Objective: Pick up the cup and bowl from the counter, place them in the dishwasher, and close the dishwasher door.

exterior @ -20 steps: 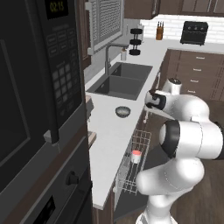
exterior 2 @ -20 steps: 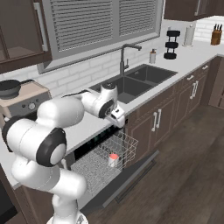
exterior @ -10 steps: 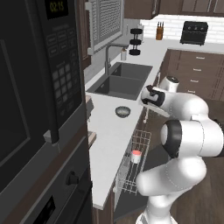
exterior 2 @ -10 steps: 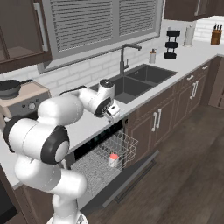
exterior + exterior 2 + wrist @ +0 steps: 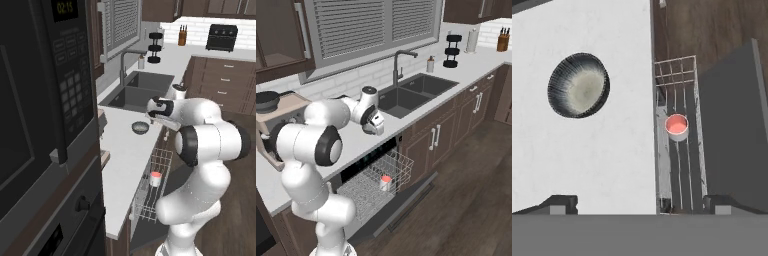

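Observation:
The shallow grey bowl point(image 5: 578, 85) sits on the white counter point(image 5: 612, 150), up and left of my gripper point(image 5: 641, 205) in the hand view. The gripper's two dark fingertips point(image 5: 559, 204) stand wide apart with nothing between them, so it is open. In the left base view the gripper point(image 5: 161, 119) hangs just right of the bowl point(image 5: 140, 128), above the counter edge. The cup point(image 5: 676, 126), red inside, stands upright in the dishwasher's white wire rack point(image 5: 682, 95). The dishwasher door point(image 5: 401, 205) lies open below the rack point(image 5: 376, 185), which holds the cup point(image 5: 386, 182).
A dark sunken sink point(image 5: 137, 92) with a faucet point(image 5: 122, 65) lies beyond the bowl. The black oven and microwave column point(image 5: 40, 100) rises at the left. A pan point(image 5: 268, 100) rests on the stove behind the arm. Brown cabinets point(image 5: 431, 142) flank the dishwasher.
The hand has swung from above the counter edge toward the bowl, staying open. Bowl and cup have not moved.

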